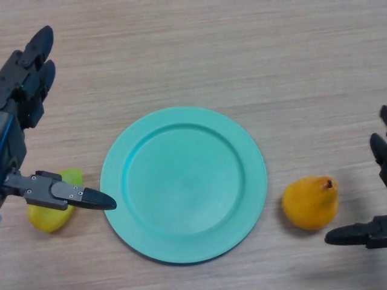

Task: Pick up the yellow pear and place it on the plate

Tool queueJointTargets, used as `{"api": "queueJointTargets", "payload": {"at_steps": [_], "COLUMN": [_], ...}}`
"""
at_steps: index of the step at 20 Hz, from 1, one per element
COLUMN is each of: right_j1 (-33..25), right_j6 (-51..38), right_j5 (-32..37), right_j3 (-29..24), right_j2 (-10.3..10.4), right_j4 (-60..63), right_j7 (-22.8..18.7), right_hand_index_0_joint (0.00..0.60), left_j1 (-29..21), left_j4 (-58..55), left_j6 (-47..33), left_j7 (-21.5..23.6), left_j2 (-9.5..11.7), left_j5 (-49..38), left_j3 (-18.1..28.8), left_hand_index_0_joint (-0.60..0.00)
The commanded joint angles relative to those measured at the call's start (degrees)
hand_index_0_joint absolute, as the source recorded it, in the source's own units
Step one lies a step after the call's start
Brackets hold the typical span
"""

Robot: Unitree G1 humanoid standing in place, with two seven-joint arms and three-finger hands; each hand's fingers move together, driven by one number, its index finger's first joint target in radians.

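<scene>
Teal plate [184, 184] sitting mid-table on light wood-grain tabletop [242, 54], nothing resting on it. Orange-yellow pear [310, 202] lying just right of plate, not touching rim, stem end pointing up-right, casting soft shadow toward right. Second fruit, yellow-green [48, 212], lying just left of plate, partly covered by left thumb.

Left hand [21, 96] reaching in from left edge, fingers stretching straight up toward far side of table, held close together, curling round nothing. Left thumb [63, 193] sticking out sideways toward plate, tip hanging just at plate's left rim (contact with rim or with yellow-green fruit not clear from this angle). Hand spread wide between thumb and fingers, gripping nothing.

Right hand [366, 232] showing only at right edge, mostly cut off. Right thumb pointing left toward pear, tip stopping near fruit's lower right, small gap showing. Fingers [380, 151] poking in higher up at edge, apart from thumb, looking relaxed rather than curled. Pear sitting near opening between thumb and fingers, untouched, resting on table, off plate.
</scene>
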Motion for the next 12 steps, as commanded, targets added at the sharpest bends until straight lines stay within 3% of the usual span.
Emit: {"api": "queueJointTargets", "payload": {"at_steps": [1, 8, 12], "right_j1": [-2.4, -5.2, -6.3], "right_j6": [-11.7, -23.9, -24.6], "right_j5": [0.7, -7.1, -7.9], "right_j3": [-0.4, 4.6, 6.9], "right_j2": [-2.4, -1.8, -0.9], "right_j4": [1.2, 15.1, 19.1], "right_j7": [-3.2, -12.8, -14.4], "right_hand_index_0_joint": [0.0, 0.0, 0.0], "left_j1": [-1.0, 0.4, 0.7], "left_j4": [-3.7, -5.4, -5.2], "left_j6": [-5.1, -3.8, -5.0], "left_j7": [0.0, -0.9, -1.6], "left_j2": [2.1, 1.7, 1.5], "left_j5": [-1.3, 0.4, 2.1], "left_j3": [4.4, 5.2, 5.6], "left_hand_index_0_joint": [0.0, 0.0, 0.0]}}
